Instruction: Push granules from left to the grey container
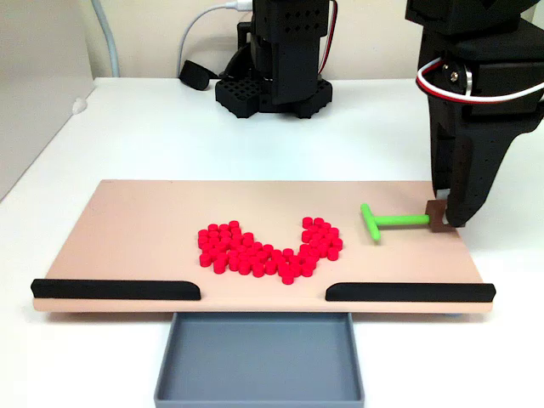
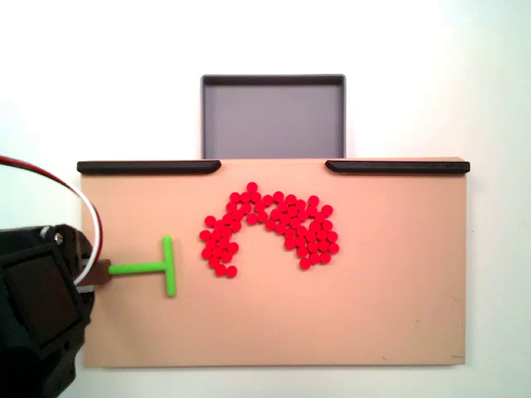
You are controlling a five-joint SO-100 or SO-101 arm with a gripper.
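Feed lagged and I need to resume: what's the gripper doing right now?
Gripper: shut on the brown end of the green pusher, its T-head a little short of the granules.

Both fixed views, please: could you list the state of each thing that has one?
granules: heaped in an arc on the board, none in the tray
grey container: empty, at the gap
green pusher stick: lying flat, short of the granules
gripper: shut on the stick's brown end

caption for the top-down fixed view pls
Tool holding green pusher beside red granules, grey container empty beyond board gap.
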